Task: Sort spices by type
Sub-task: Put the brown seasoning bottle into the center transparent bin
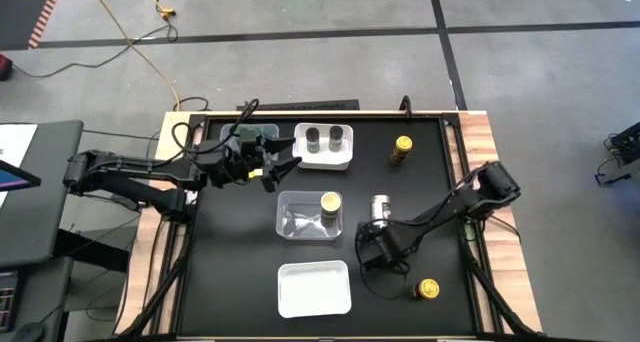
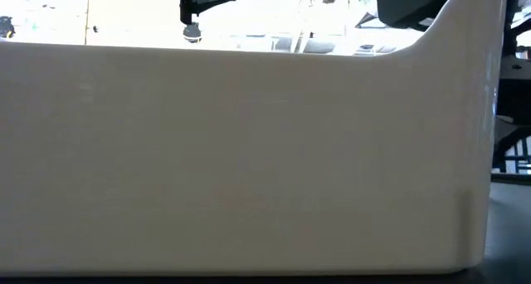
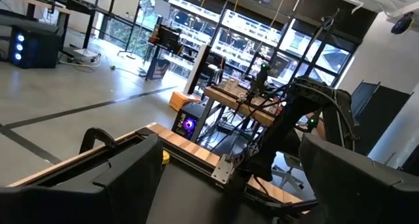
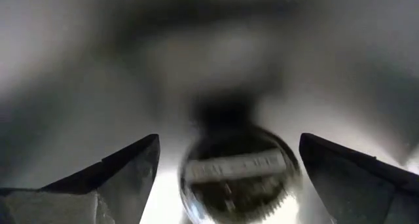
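Hovering low over the tabletop (image 1: 230, 282), the right gripper (image 1: 372, 244) has jaws spread around a lying jar (image 4: 239, 175), not pinching it; the left gripper (image 1: 283, 169), jaws spread, waits beside the dark-lidded jars' tray (image 1: 324, 161)

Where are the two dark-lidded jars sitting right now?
In the high view, the two dark-lidded jars stand side by side in the white tray at the table's far edge, just right of the left gripper.
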Controlling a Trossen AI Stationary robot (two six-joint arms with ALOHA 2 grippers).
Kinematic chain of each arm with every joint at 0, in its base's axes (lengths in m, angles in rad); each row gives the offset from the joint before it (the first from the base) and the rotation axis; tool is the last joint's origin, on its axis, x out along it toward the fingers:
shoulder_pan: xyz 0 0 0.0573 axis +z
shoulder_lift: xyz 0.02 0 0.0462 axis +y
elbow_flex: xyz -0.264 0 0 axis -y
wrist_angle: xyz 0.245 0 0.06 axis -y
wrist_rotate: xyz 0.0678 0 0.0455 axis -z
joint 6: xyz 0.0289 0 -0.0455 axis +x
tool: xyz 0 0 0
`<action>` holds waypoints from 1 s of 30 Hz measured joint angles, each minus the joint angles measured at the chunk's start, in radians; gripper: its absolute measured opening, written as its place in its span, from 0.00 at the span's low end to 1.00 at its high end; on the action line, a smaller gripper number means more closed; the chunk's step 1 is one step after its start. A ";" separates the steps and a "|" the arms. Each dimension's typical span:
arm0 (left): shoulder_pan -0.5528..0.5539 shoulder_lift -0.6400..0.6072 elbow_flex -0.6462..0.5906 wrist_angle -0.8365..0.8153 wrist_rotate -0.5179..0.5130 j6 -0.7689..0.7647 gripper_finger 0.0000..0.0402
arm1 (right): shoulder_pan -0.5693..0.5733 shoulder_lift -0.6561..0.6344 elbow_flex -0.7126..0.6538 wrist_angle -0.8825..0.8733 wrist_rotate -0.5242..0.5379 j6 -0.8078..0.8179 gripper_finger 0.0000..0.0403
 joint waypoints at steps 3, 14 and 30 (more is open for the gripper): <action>0.000 0.000 0.000 -0.014 0.000 0.000 0.86 | 0.000 -0.001 0.026 -0.035 0.035 -0.008 0.99; 0.000 0.000 0.000 -0.020 0.000 0.000 0.86 | 0.002 -0.001 0.172 -0.250 0.101 0.069 0.99; 0.000 -0.001 0.000 -0.022 0.000 0.063 0.86 | -0.123 -0.151 0.309 -0.518 0.118 1.708 0.99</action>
